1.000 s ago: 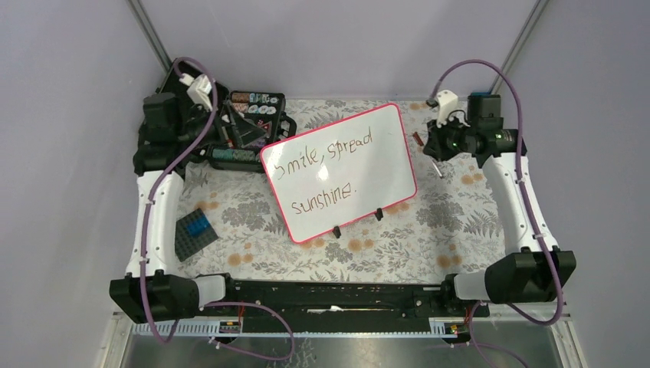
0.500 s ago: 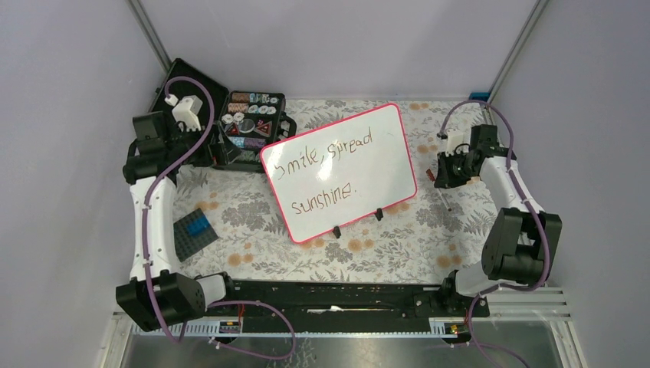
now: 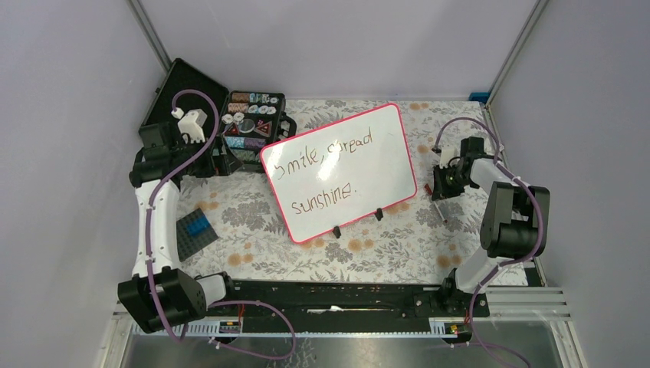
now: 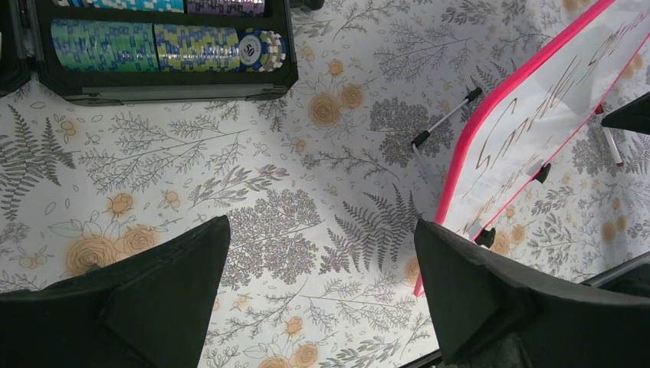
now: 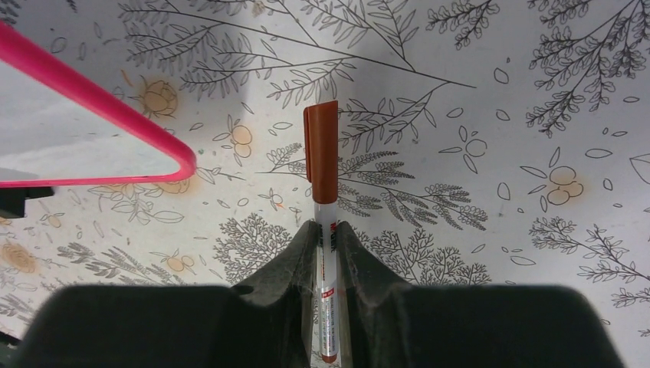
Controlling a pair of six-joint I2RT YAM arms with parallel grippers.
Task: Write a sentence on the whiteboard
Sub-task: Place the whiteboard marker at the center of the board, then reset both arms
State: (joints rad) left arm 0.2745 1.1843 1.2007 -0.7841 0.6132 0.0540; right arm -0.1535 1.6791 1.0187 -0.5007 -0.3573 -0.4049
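The whiteboard (image 3: pixel 360 165), white with a pink-red rim, stands tilted on two black clip feet at the middle of the table. The sentence (image 3: pixel 326 172) on it reads "Smile, spread sunshine." in two dark lines. My right gripper (image 3: pixel 442 186) is just right of the board and shut on a marker (image 5: pixel 322 146) with a brown-red cap on, held low over the cloth. The board's corner (image 5: pixel 77 146) lies left of the marker. My left gripper (image 4: pixel 322 291) is open and empty above the cloth. It is left of the board's edge (image 4: pixel 536 130).
A black case of poker chips (image 3: pixel 247 130) with its lid open stands at the back left and shows in the left wrist view (image 4: pixel 153 46). A dark baseplate with a blue brick (image 3: pixel 195 230) lies at the front left. A flowered cloth (image 3: pixel 398 238) covers the table.
Both arms have folded back toward their bases. The right gripper has come nearer and lower beside the board, with the marker in it. The board has not moved.
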